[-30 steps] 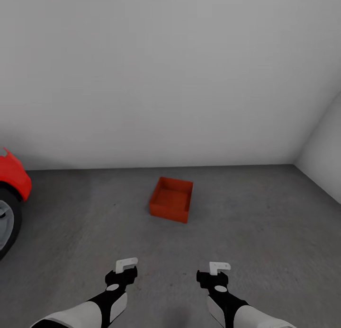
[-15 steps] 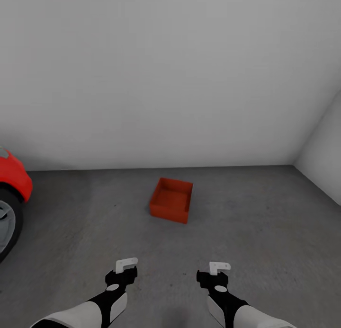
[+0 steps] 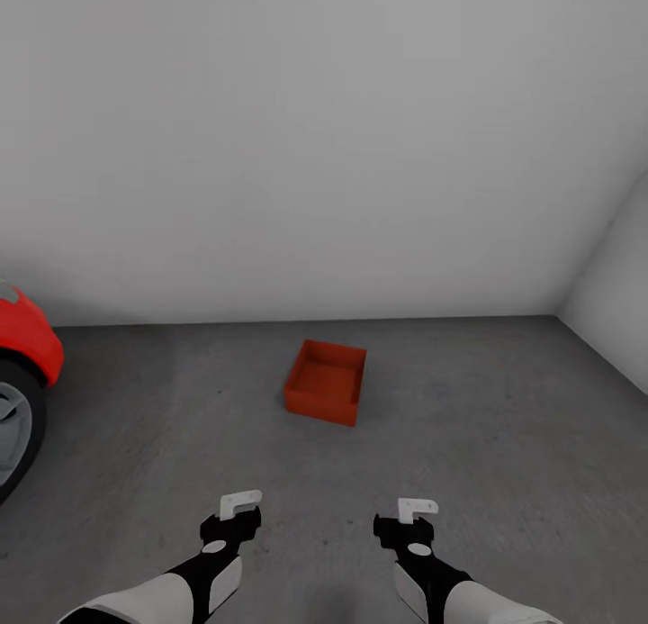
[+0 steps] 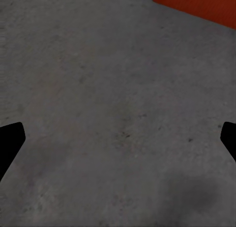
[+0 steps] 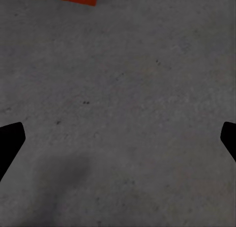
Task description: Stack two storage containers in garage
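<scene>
Head view: I stand in the garage, facing a grey wall (image 3: 324, 138); one storage container (image 3: 326, 381) sits on the concrete floor (image 3: 504, 444) at my 12 o'clock, ahead of both arms and apart from them.
Container's lie: upright, open mouth up, nothing in it. It is turned a little off square, one corner toward my 5 o'clock. Its long axis seems to run from 6 to 12, tipped slightly toward 1, though foreshortening makes that a guess.
Left gripper (image 3: 239, 502): low at my 7 o'clock, fingers spread wide in the left wrist view, holding nothing, bare concrete between them.
Right gripper (image 3: 416, 508): low at my 5 o'clock, likewise wide open and empty.
Red car (image 3: 22, 372): at my 9 o'clock, well clear of the container.
Step in hand: as I judge it, the first bin is down and the second is yet to be brought.
Next move: turn the base away, drive back to the living room, and keep clear of the car's wheel.
</scene>
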Robot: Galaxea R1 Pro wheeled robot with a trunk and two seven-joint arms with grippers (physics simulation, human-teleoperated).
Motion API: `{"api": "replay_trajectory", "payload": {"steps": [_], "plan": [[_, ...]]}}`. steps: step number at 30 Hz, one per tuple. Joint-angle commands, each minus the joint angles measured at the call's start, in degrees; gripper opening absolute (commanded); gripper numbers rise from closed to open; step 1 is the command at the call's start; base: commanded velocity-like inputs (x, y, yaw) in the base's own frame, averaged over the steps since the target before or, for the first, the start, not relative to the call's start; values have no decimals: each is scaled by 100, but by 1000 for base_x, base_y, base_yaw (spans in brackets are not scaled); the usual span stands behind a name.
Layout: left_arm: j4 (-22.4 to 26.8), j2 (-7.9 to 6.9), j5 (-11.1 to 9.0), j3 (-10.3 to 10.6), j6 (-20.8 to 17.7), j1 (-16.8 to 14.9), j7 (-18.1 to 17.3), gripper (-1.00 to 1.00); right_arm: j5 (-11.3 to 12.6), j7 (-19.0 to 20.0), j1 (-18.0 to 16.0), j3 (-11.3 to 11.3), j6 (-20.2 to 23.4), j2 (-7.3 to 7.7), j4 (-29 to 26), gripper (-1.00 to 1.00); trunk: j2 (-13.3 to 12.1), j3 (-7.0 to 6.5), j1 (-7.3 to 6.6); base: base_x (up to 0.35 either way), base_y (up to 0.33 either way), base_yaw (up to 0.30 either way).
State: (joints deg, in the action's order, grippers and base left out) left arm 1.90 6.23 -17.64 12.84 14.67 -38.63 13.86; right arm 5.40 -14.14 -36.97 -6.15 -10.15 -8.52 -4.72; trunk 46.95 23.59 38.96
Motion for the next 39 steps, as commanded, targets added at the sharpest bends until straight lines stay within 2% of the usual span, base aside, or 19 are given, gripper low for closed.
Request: {"api": "replay_trajectory", "payload": {"steps": [1, 7, 11, 15, 16, 18, 21, 30, 35, 39], "plan": [[-5, 1, -47, 48, 18, -4, 20, 100, 57, -19, -4, -49, -22, -1, 7, 100, 3, 6, 0, 0, 0, 0], [-9, -28, -73, 45, 20, -4, 56, 100, 52, -29, -8, -49, -21, 30, 8, 100, 3, 6, 0, 0, 0, 0], [-13, -175, -111, 44, -7, -4, 83, 100, 61, -51, -27, -45, -5, 50, 15, 100, 3, 6, 0, 0, 0, 0], [-85, -414, -238, 43, -143, -4, 114, 100, 68, -66, -31, -43, 21, 72, 35, 100, 3, 6, 0, 0, 0, 0], [-140, -595, -283, 43, -244, 0, 103, 100, 70, -69, -36, -43, 30, 79, 49, 100, 3, 6, 0, 0, 0, 0], [-175, -832, -319, 43, -329, 0, 70, 100, 70, -71, -37, -45, 40, 80, 63, 100, 3, 6, 0, 0, 0, 0], [-191, -981, -358, 43, -369, -3, 57, 100, 67, -71, -27, -48, 50, 79, 83, 100, 3, 6, 0, 0, 0, 0], [-198, -1042, -380, 44, -402, 79, 56, 100, 54, -65, -1, -58, 56, 70, 262, 100, 3, 6, 0, 0, 0, 0], [-198, -1009, -381, 44, -406, 429, 49, 100, 42, -52, 11, -67, 70, 63, 492, 100, 3, 6, 0, 0, 0, 0], [-198, -953, -381, 43, -413, 589, 55, 100, 39, -47, 13, -70, 73, 61, 555, 100, 3, 6, 0, 0, 0, 0]]}}
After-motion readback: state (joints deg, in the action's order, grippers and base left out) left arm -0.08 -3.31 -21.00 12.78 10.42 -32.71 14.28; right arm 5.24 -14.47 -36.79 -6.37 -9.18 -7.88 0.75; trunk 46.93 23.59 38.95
